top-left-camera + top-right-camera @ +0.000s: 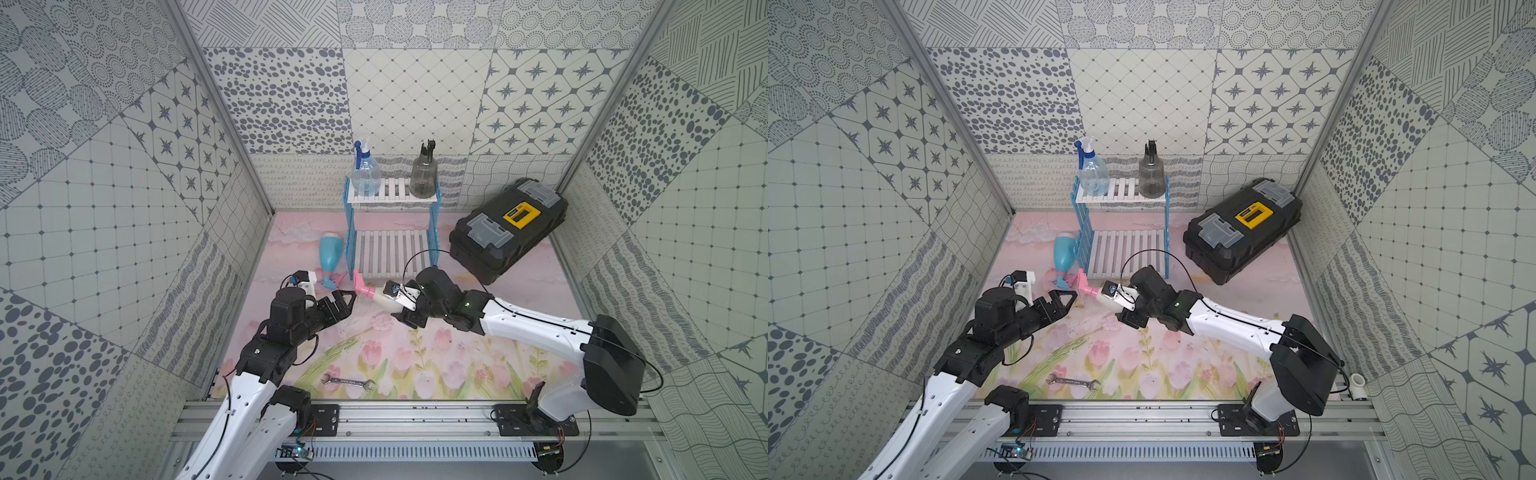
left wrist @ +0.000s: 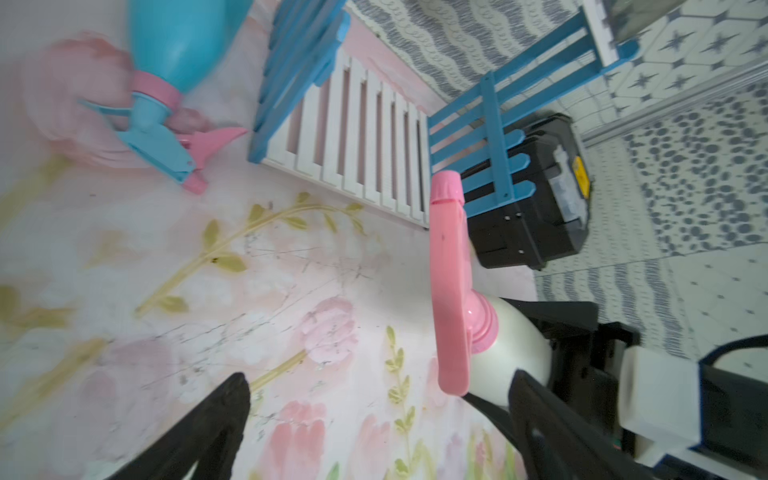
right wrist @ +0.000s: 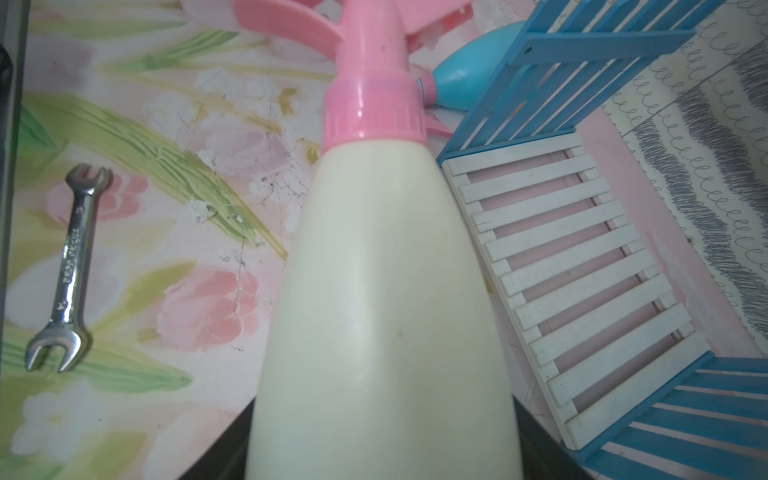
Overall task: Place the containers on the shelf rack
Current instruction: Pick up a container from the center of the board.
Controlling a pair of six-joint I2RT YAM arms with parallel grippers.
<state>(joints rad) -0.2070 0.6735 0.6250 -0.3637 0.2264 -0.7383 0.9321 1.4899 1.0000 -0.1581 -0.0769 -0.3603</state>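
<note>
The clear bottle (image 1: pixel 365 176) and grey bottle (image 1: pixel 422 179) stand on the rack (image 1: pixel 395 190). The right gripper (image 1: pixel 395 308) holds the white bottle (image 1: pixel 380 300) tight. The left gripper (image 1: pixel 347 302) is open and empty; the blue bottle (image 1: pixel 331 251) lies just past it.

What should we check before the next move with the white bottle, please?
1. Right gripper shut on the white bottle: ok.
2. Left gripper open: ok.
3. Left gripper clear of the pink trigger: cannot tell, very close.
4. White bottle upright: not ok, tilted.
5. Lower shelf free: ok.
6. Blue bottle out of the way: ok, lying beside the rack.
</note>
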